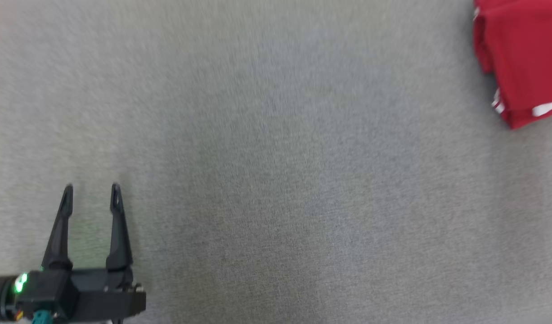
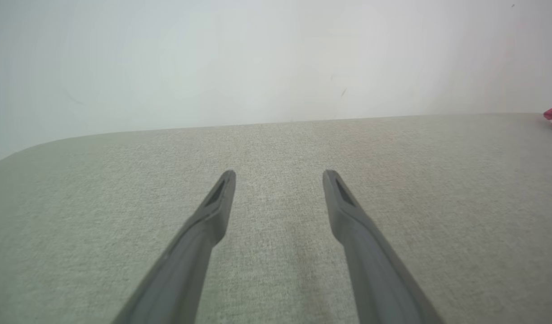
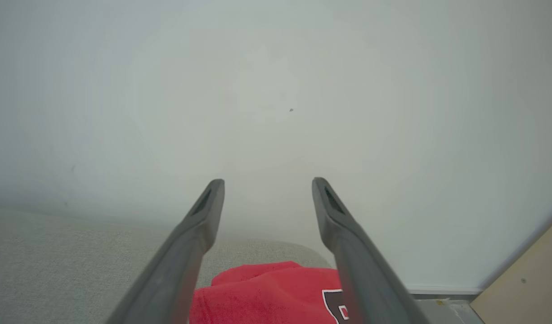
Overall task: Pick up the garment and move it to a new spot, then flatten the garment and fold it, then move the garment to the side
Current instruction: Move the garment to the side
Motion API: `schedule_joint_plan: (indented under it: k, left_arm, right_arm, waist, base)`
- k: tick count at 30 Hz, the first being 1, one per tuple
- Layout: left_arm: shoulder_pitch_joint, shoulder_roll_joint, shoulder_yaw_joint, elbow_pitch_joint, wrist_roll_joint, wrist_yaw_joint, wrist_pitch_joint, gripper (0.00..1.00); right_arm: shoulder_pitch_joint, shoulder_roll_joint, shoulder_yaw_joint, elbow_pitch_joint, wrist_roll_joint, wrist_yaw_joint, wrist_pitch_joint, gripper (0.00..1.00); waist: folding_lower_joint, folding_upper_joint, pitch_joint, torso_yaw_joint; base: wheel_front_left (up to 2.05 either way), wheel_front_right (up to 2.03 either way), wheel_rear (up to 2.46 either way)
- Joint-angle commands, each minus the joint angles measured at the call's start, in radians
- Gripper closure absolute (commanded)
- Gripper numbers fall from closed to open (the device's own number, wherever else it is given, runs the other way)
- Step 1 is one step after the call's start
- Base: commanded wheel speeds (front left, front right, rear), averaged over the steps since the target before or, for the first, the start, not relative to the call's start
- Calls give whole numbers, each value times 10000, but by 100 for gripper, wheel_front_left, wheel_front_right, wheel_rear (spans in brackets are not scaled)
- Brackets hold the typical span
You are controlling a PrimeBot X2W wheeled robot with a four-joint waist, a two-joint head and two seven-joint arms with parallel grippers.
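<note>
**A:** Where's the garment (image 1: 523, 58) rn?

**B:** Far right of the grey padded surface (image 1: 276, 180), top corner of the head view. It looks folded into a compact red block w/ white stripes (image 1: 545, 109) at its near edge. We'd judge the fold done & the shift aside about complete.

**A:** Jaws?

**B:** The left gripper (image 1: 92, 186) sits low left, well apart from the cloth, fingers spread wide, nothing between them. The right gripper (image 3: 267, 181) is also spread wide & empty, w/ the red cloth well below & beyond its fingers.

**A:** So the step in hand is clearing off. How do we do it well?

**B:** We think: keep the right jaws wide and go on drawing back, well clear of the cloth, so no fingertip hooks the top layer & undoes the fold. The left arm needn't join in.

**A:** What does each view add?

**B:** The head view gives the layout — garment vs. left gripper — but the cloth runs off the frame's right edge, so we can't tell its full outline. The right wrist view adds a white-outlined print (image 3: 330, 302), the surface's far edge, the pale wall (image 3: 276, 90) & a wooden panel (image 3: 527, 279) at lower right. The left wrist view catches a red sliver at its far right edge.
</note>
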Motion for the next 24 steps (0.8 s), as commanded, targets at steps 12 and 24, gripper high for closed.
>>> schedule_joint_plan:
  k: [12, 24]
  left_arm:
    - [1148, -211, 419, 507, -271, -189, -23, 0]
    - [1083, -412, 210, 997, -229, -342, -23, 0]
  right_arm:
    - [5139, 2728, -2619, -3008, -1075, -30, -38, 0]
    - [8747, 4496, -3087, -5136, -1575, -30, 152, 0]
  waist:
    - [0, -1, -2831, 668]
    - [0, -1, -3538, 1229]
  base:
    - [0, 0, 0]
    - [0, 0, 0]
